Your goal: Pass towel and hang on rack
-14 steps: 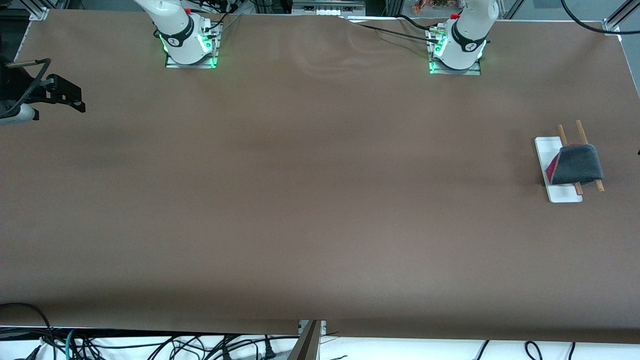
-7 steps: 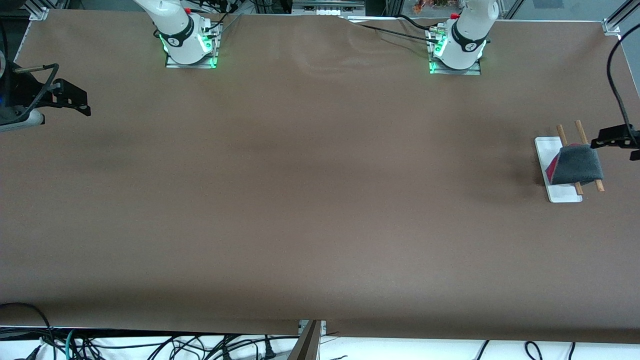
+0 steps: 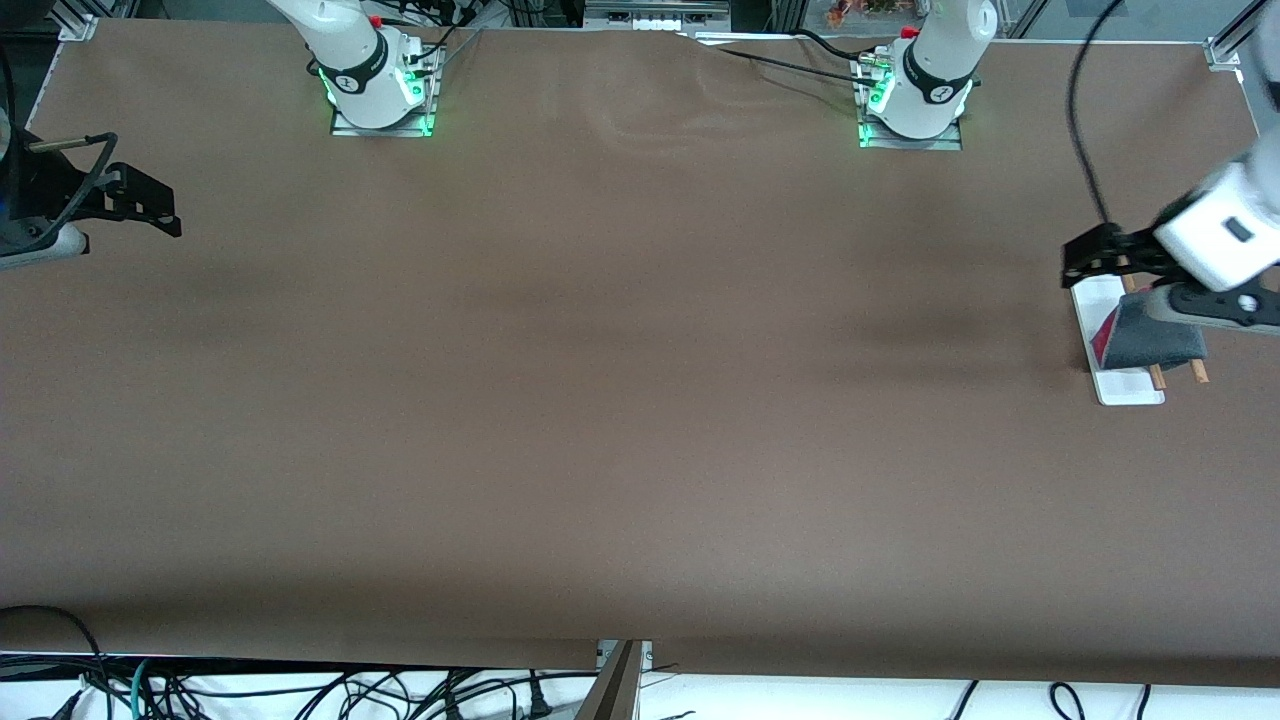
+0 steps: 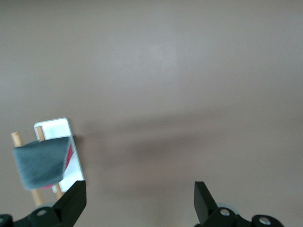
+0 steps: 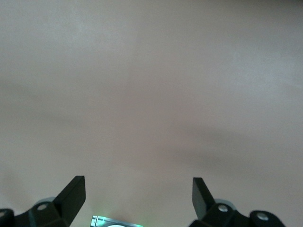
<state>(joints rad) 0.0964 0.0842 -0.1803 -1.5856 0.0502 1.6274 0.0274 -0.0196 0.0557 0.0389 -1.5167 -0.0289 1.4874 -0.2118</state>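
The towel (image 3: 1150, 338) lies draped over the two wooden rods of the rack (image 3: 1108, 382), grey face up, at the left arm's end of the brown tabletop (image 3: 620, 400). The left end effector (image 3: 1085, 255) hovers over the rack, fingers spread wide and holding nothing. The right end effector (image 3: 140, 205) waits over the tabletop's right arm's end, fingers wide apart and empty.

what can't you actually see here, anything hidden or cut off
- Front view: the left hand covers the upper ends of the rack.
- Both views: the towel hides the rods' middles and any crosspiece.
- Front view: the right hand is open; its arm is cut off by the edge.
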